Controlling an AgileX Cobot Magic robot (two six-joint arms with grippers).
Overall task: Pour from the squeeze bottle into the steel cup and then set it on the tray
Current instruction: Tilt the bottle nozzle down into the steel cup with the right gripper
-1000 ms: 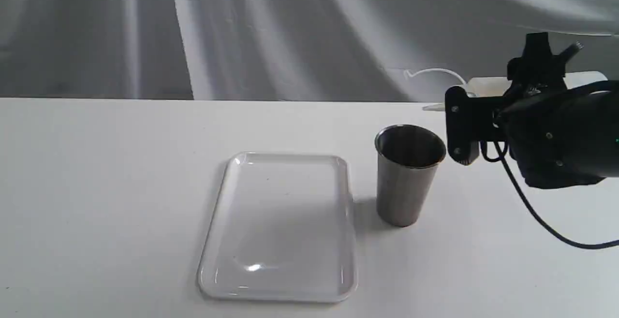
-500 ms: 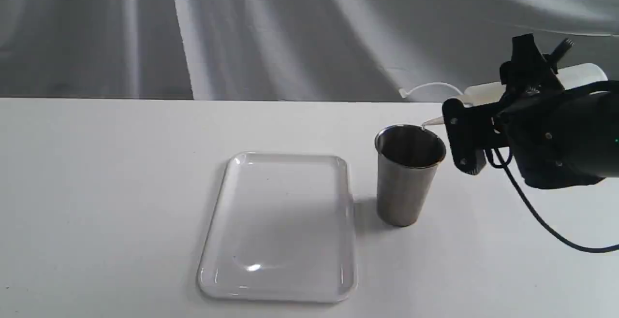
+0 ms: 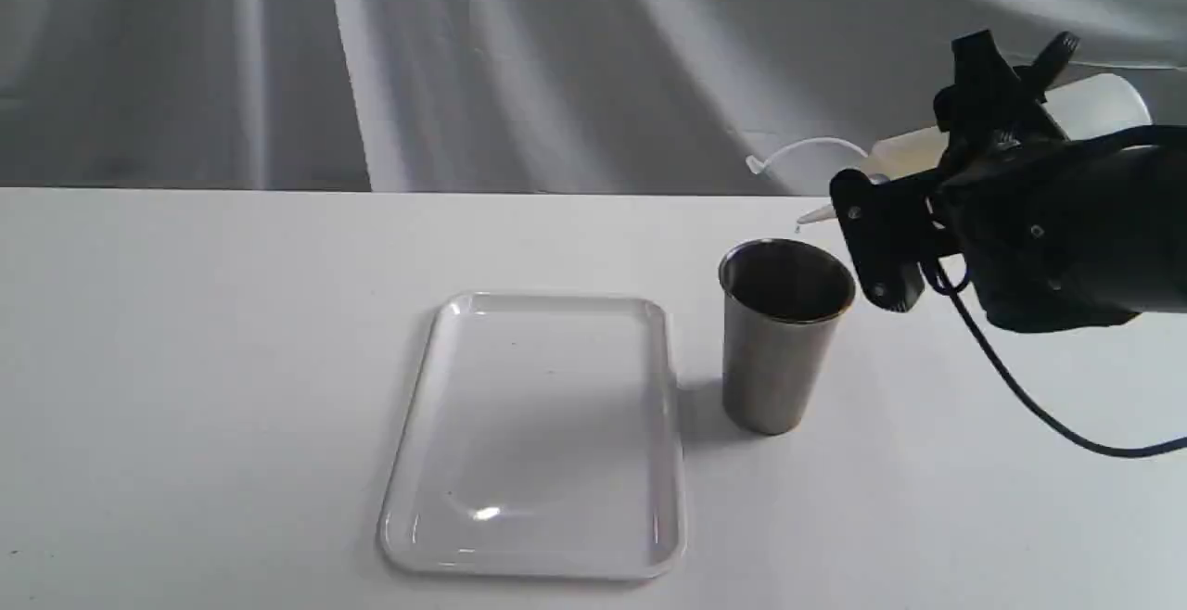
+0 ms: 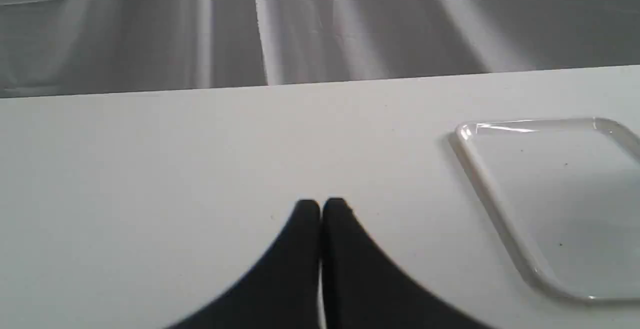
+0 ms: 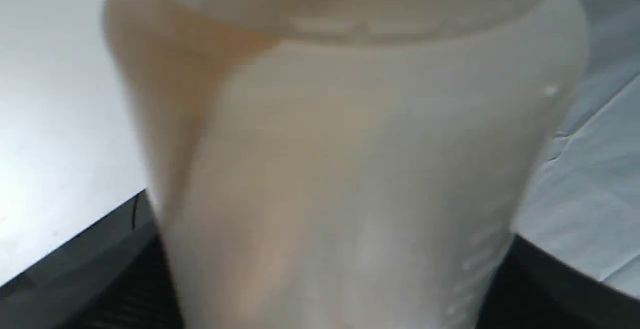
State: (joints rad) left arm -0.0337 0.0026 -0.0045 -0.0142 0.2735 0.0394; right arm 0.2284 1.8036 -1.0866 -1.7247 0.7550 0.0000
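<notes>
My right gripper [image 3: 924, 170] is shut on the squeeze bottle [image 3: 904, 152], which lies tipped almost level with its base higher than its nozzle. The nozzle [image 3: 812, 215] points left and slightly down, just above the far right rim of the steel cup [image 3: 777, 360]. Its thin cap strap [image 3: 799, 146] curls out behind the nozzle. The cup stands upright on the table, right of the white tray [image 3: 542, 434]. In the right wrist view the bottle [image 5: 350, 169] fills the picture, with amber liquid [image 5: 170, 74] pooled on one side. My left gripper [image 4: 320, 208] is shut and holds nothing, well above the table beside the tray [image 4: 492, 189].
A black cable [image 3: 1029, 397] hangs from the right arm down to the table on the right of the cup. Grey draped cloth [image 3: 464, 63] hangs behind the table's far edge.
The right gripper has lifted and shifted a little left with the bottle. The base has tipped higher, and the nozzle dipped to the cup's rim and then rose slightly.
</notes>
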